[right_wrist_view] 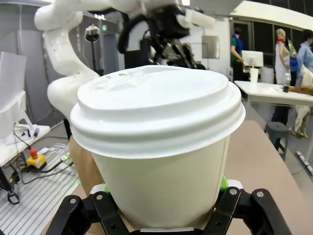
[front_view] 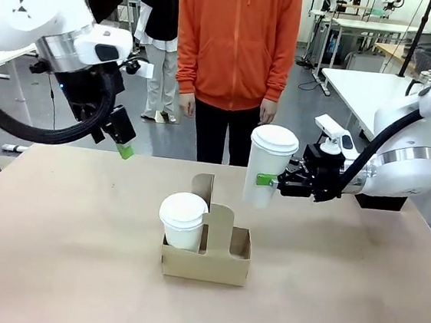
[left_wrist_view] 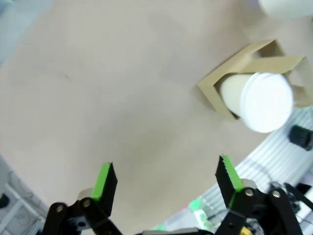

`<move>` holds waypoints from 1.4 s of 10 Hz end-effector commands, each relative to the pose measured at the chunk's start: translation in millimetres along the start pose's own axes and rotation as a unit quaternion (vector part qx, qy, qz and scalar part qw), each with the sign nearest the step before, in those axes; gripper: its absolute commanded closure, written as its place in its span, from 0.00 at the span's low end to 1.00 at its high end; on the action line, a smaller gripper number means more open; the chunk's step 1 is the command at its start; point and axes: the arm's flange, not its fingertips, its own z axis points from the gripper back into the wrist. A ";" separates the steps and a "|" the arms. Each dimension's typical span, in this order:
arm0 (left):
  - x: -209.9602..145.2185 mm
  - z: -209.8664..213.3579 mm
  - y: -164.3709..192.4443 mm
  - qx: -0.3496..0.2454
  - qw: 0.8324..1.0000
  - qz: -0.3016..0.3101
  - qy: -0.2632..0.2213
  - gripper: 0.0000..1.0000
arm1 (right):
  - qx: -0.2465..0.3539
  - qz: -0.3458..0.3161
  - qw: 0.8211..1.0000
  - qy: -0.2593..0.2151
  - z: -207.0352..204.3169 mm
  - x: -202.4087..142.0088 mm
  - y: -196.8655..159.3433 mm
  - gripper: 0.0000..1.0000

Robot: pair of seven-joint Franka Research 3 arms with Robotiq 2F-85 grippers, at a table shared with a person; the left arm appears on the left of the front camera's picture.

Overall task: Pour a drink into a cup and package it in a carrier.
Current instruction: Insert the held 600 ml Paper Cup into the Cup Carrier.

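Right tool: pinching a tall white paper cup with a white plastic lid low on its body, a green pad on either side (a side-on grip, with the arm coming in from the right).
Held cup: up in the air and roughly upright, just right of the carrier's handle and clear of the tray. In the right wrist view it sits squarely between the black fingers.
Left tool: fingers spread wide with nothing between them, hovering high over the left part of the surface. The left wrist view looks down past the green pads.
Carrier: a small brown cardboard drink carrier with an upright centre handle stands mid-surface.
Second cup: another lidded white paper cup is seated in the carrier's left slot, right beside the handle.
Surface: a plain brown tabletop.
Person: in an orange zip hoodie, standing at the far edge with arms hanging down.
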 end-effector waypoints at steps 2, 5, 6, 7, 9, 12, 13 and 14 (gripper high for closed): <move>-39.4 -16.7 39.7 -0.067 0.994 -0.059 -0.061 0.00 | 0.039 -0.018 0.999 -0.033 -19.2 6.2 19.8 0.20; -67.1 -33.9 64.2 -0.085 0.978 -0.137 -0.131 0.00 | 0.080 -0.047 0.995 -0.036 -33.8 -1.8 37.5 0.20; -76.4 -38.5 70.7 -0.093 0.972 -0.158 -0.145 0.00 | 0.087 -0.052 0.994 -0.032 -38.5 -6.6 44.2 0.20; -83.5 -42.9 76.3 -0.101 0.967 -0.170 -0.159 0.00 | 0.091 -0.053 0.994 -0.029 -42.2 -10.9 50.6 0.20; -100.2 -51.1 88.1 -0.105 0.960 -0.194 -0.172 0.00 | 0.094 -0.054 0.994 -0.025 -45.5 -18.1 57.0 0.20; -91.0 -43.7 81.9 -0.092 0.968 -0.176 -0.151 0.00 | 0.101 -0.053 0.993 -0.028 -48.4 -36.7 56.0 0.20; -91.0 -43.7 81.9 -0.092 0.968 -0.176 -0.151 0.00 | 0.098 -0.056 0.993 -0.027 -47.7 -43.3 51.7 0.20; -91.0 -43.7 81.9 -0.092 0.968 -0.176 -0.151 0.00 | 0.096 -0.054 0.994 -0.029 -47.5 -50.1 49.7 0.20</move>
